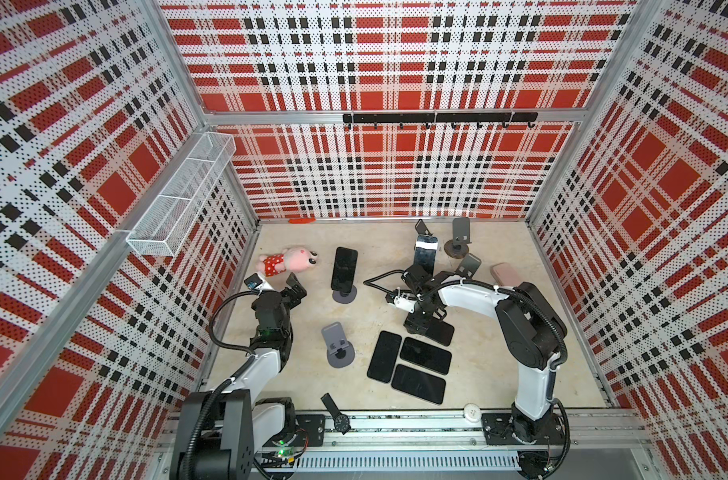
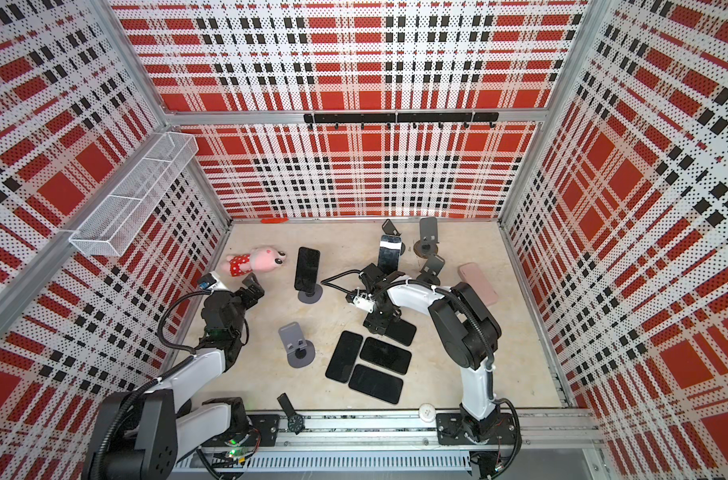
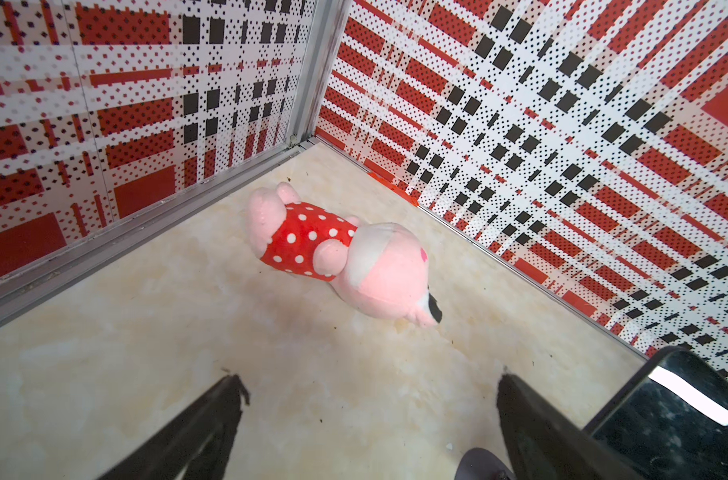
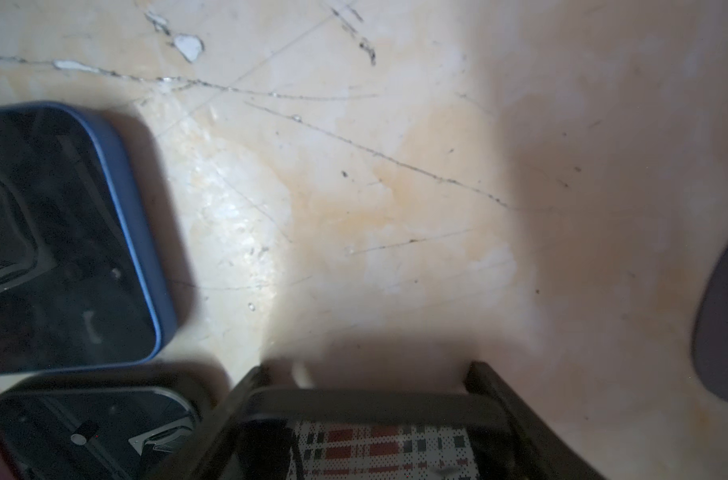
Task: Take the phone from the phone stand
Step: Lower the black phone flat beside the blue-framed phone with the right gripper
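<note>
Nearest the front there's a watch (image 1: 341, 423), then three flat phones (image 1: 425, 355) lying side by side on the table (image 1: 295, 382). The right claw (image 4: 368, 370) is clamped on a phone (image 1: 443, 333), low down just beside those three. An empty stand (image 1: 337, 347) sits to their left. The left claw (image 3: 370, 384) is spread wide near the plush (image 3: 337, 253). Farther back, a second phone (image 1: 344, 266) leans on its stand (image 1: 344, 296).
</note>
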You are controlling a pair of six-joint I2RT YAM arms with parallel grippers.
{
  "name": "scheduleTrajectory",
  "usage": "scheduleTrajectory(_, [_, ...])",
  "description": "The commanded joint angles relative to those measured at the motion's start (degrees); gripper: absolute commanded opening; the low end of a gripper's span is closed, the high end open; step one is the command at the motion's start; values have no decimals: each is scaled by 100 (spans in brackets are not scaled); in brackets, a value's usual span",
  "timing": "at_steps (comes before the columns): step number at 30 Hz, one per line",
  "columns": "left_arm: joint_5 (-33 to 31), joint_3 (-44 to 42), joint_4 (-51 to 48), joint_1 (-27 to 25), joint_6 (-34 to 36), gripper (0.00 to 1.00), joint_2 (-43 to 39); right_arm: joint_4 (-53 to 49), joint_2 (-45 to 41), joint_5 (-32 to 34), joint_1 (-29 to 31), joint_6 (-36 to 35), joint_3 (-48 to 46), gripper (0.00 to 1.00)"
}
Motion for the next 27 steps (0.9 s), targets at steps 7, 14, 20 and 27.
scheduleTrajectory(7, [88,-62,18,104,-57,98,-82,-386,212,-180,40,-248,-11,74])
scheduleTrajectory(14, [133,-60,19,146,-88,98,-53,-503,195,-239,6,-249,-20,75])
scheduleTrajectory(20, [168,-68,12,170,-92,98,-48,-482,136,-429,-11,-281,-19,77])
scheduleTrajectory(27, [176,-68,17,197,-110,98,-54,-561,240,-443,-29,-284,19,77])
